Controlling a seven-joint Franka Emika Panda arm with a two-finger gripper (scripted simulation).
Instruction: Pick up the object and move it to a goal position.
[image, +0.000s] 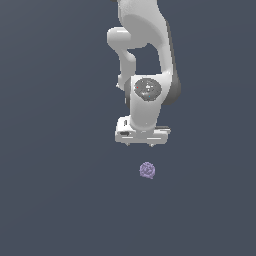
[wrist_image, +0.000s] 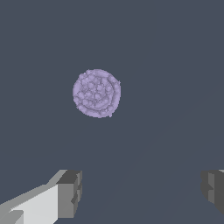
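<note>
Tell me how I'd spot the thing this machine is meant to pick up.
Find the white arm hanging into the dark grey floor. Just below its gripper, apart from it, lies a lump. It is small, roundish, pale purple and bumpy, the only loose thing there.

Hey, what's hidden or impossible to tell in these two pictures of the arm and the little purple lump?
- Goal position: no marker shows in either view.
- Arm: its upper part is cut off by the exterior view's top edge.
- Pincer: in the wrist view its fingers run past the picture's edges.
- Purple lump: its underside is hidden in both views; in the exterior view its bumps are too small to read.
</note>
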